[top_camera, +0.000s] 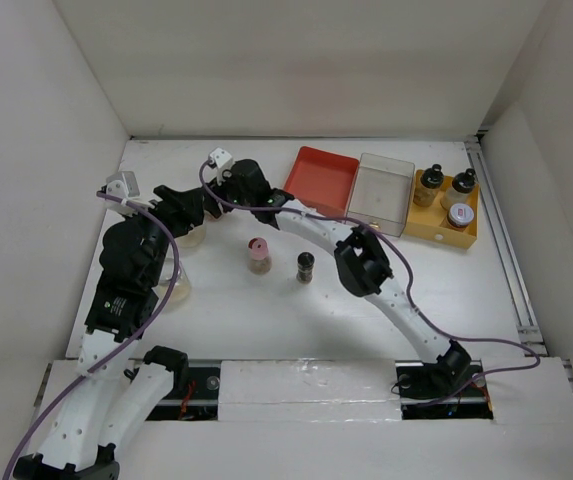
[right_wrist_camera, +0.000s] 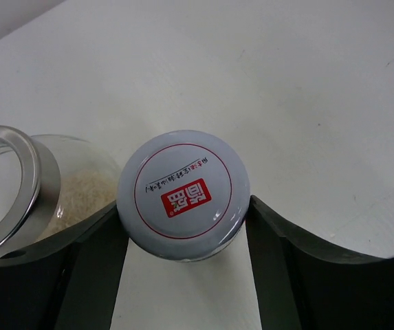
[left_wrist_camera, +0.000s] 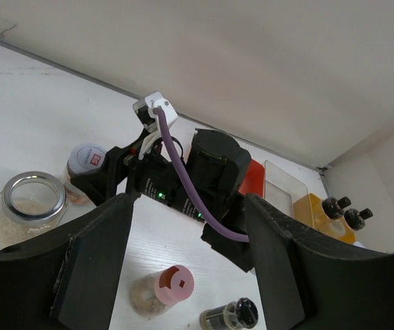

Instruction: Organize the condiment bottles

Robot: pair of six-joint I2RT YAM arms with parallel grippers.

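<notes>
The condiment bottles [top_camera: 459, 215] stand in three places. Three are in the yellow tray [top_camera: 424, 226] at the upper right of the top view. A pink-lidded bottle [top_camera: 258, 254] and a black-lidded bottle [top_camera: 306, 267] stand loose on the surface [top_camera: 446, 300] near the middle. A white-lidded bottle [right_wrist_camera: 183, 185] stands at the upper left, just beside a silver-rimmed jar [right_wrist_camera: 66, 199] of pale grains. A red tray [top_camera: 321, 178] and a clear tray [top_camera: 384, 192] sit next to the yellow one.

The right hand [right_wrist_camera: 183, 206] looks clenched on the white-lidded bottle. In its own view a finger meets each side of the lid, though the contact lower down is hidden. The left hand [left_wrist_camera: 186, 199] is spread wide, grasping nothing, and faces the right hand from close by.

The main risk, as I judge it, is the silver-rimmed jar. It seems to touch the left-of-frame finger in the right wrist view, so a lift with any sideways drift could drag or tip it. If its mouth is open, as it appears, the grains would spill.

The grip is a second worry: a round, smooth bottle held near its lid can twist or slide out under a light squeeze. Both arms also crowd the same upper-left corner, so a quick swing could bump the left hand or snag the purple cable [left_wrist_camera: 174, 155]. A low carry toward the trays would pass the two loose bottles and could knock them over.
</notes>
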